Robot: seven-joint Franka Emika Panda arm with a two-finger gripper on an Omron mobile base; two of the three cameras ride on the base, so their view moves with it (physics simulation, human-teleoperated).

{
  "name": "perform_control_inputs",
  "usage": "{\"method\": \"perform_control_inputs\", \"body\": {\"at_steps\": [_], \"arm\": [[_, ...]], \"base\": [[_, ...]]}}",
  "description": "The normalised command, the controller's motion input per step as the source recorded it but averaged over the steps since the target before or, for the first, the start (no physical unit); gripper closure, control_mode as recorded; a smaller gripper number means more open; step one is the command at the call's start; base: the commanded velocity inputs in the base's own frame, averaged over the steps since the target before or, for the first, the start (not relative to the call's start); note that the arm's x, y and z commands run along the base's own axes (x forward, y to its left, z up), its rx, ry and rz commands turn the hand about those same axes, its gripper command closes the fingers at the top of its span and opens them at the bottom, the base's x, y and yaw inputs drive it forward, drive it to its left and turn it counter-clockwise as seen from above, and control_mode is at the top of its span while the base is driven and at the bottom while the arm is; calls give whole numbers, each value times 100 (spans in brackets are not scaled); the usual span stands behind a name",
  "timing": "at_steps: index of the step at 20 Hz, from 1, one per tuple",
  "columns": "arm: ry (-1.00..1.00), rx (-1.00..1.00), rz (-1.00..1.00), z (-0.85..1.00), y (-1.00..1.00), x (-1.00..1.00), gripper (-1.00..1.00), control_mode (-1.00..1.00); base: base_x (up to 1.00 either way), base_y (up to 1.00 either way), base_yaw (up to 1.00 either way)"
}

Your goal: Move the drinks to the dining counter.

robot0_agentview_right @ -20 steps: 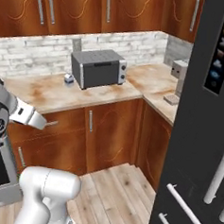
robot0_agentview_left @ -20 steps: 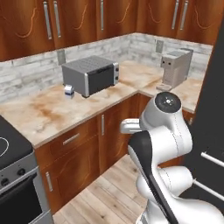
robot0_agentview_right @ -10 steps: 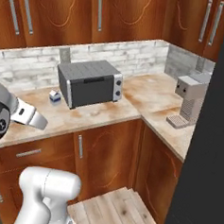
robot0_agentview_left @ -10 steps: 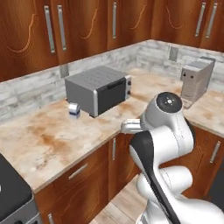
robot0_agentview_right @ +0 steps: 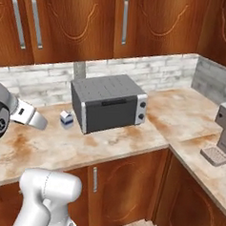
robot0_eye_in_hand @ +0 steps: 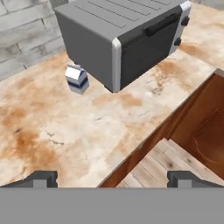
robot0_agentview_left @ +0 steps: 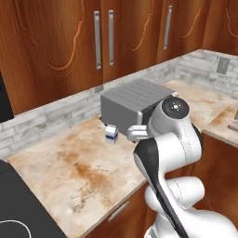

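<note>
Base rolled closer since prev frame, so counter fills the views. Milk carton (robot0_eye_in_hand: 77,78) sits just left of toaster (robot0_eye_in_hand: 124,39), w/ gripper (robot0_eye_in_hand: 112,178) jaws wide open, empty. Prob light, thin-walled; pinch flat sides gently.

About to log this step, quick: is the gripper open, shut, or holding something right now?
Gripper: open, holding nothing; its fingertips stand wide apart above the counter edge, short of the milk carton.
</note>
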Motion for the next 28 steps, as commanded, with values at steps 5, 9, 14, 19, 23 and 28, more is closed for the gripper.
{"method": "perform_control_inputs", "body": {"at_steps": [5,9,14,19,23,28], "arm": [[0,0,0,0,0,0,-100,100],[0,0,0,0,0,0,-100,100],[0,0,0,0,0,0,-100,100],[0,0,0,0,0,0,-100,100],[0,0,0,0,0,0,-100,100],[-3,0,-21,-11,7,30,-100,-100]], "base": [[100,-10,36],[100,-12,35],[100,-6,28],[88,0,-6],[77,12,-27],[29,11,-12]]}}
